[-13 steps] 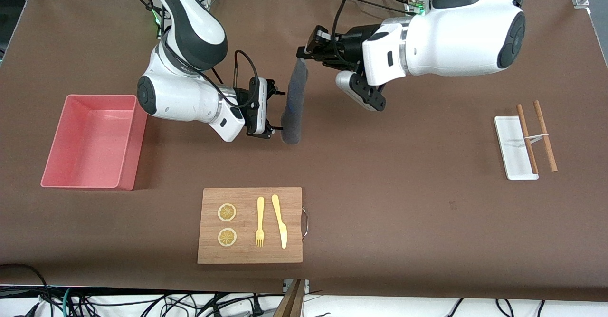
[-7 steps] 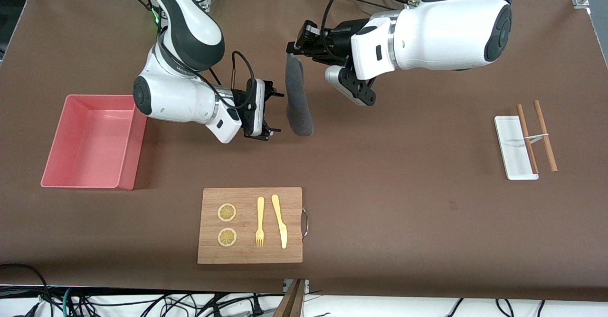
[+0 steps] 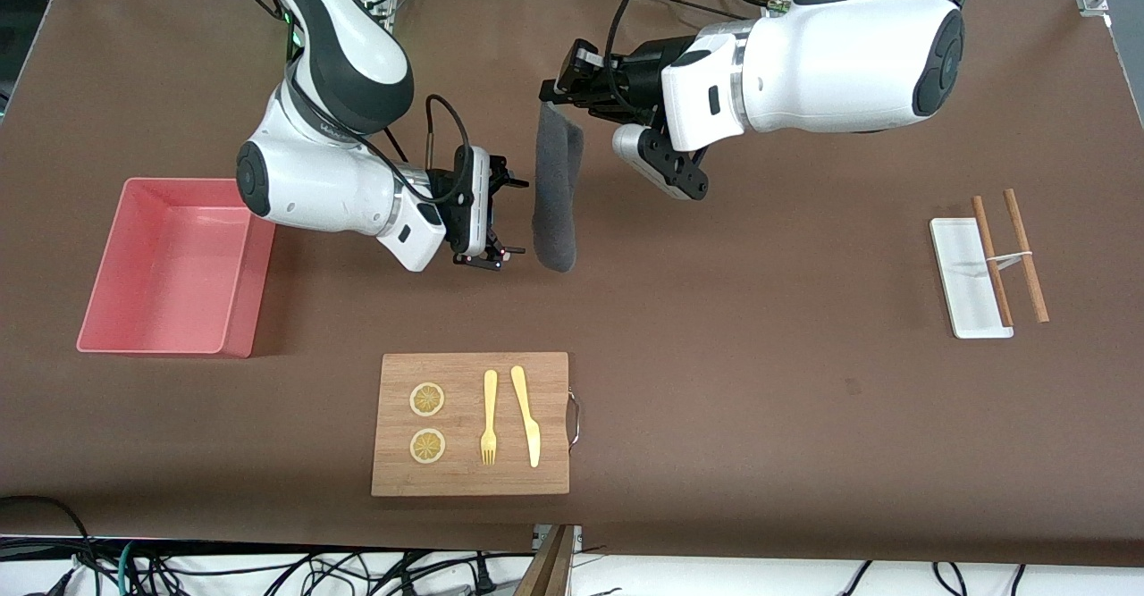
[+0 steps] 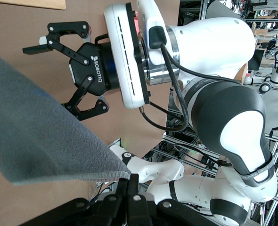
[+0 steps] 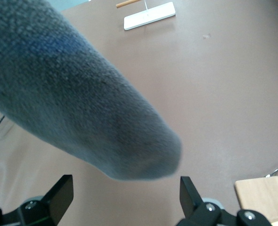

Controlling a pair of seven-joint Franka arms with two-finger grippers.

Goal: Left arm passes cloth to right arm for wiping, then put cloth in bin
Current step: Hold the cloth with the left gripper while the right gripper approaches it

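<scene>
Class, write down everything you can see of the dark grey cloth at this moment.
The dark grey cloth, a soft, fuzzy fabric rag, hangs lengthwise in the air over the brown table. Its top is pinched in the shut left gripper; its rounded lower end dangles free. The open right gripper waits beside it, not touching it.

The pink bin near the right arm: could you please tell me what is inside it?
Nothing shows inside the bin: its pink floor is bare. The right arm's elbow overhangs one upper corner, so that small part is hidden. The cloth hangs from the left pincer.
</scene>
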